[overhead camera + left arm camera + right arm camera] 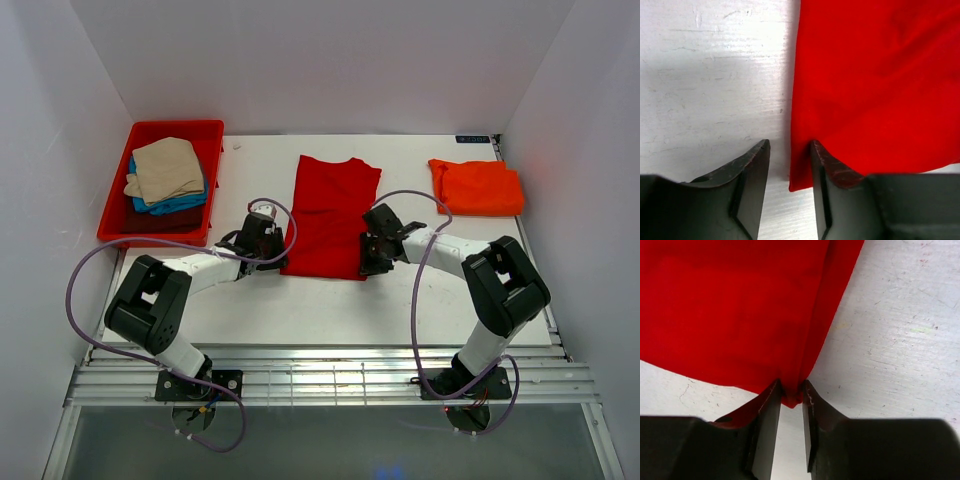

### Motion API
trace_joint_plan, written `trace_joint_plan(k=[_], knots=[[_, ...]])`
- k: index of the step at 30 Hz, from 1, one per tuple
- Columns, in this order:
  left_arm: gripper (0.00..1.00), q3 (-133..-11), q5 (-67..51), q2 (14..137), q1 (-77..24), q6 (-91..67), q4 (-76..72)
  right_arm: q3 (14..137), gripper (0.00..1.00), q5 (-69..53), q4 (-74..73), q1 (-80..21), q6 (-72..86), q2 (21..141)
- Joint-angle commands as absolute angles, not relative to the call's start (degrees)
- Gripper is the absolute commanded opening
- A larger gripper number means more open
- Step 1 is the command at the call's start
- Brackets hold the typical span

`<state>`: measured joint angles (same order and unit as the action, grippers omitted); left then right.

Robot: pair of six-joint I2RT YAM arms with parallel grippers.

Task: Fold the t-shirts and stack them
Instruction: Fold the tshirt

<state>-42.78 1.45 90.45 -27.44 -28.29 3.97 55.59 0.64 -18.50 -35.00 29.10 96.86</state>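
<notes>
Mid-fold on the red t-shirt (pixel 330 215): right tool (pixel 791 386) pinched its near corner, left tool (pixel 790 145) sat spread around the other. Guess left needed to clamp before lifting.

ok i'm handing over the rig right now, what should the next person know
Left gripper: open, straddling the red shirt at its near left corner.
Right gripper: jaws narrow around its near right corner; firm grip unclear.
Red shirt lies mid-table, folded to a long strip; orange shirt folded at far right; beige shirt tops the pile in the tray, far left.
Left to do: finish folding red, stack it, then the tray's shirts.
</notes>
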Motion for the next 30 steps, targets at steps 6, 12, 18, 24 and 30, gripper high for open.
trace_joint_plan(k=[6,12,18,24,30], knots=[[0.37,-38.5,-1.9,92.8,-27.8,-31.2,10.5,52.6,0.23,0.5,-18.5,-35.2,29.0,98.0],[0.36,-38.0,-2.5,93.2,-29.8,-32.0,10.2,52.2,0.23,0.5,-18.7,-35.2,29.0,97.8],[0.29,-37.3,-2.1,94.5,-31.0,-33.4,10.5,51.6,0.20,1.0,-19.1,-35.2,28.7,97.5],[0.03,-35.7,-1.8,94.1,-31.6,-35.8,12.0,50.2,0.08,1.6,-20.3,-35.8,28.4,96.9],[0.00,-37.3,-0.9,88.3,-39.5,-39.5,19.9,48.1,0.08,5.4,-27.4,-40.2,28.8,90.0]])
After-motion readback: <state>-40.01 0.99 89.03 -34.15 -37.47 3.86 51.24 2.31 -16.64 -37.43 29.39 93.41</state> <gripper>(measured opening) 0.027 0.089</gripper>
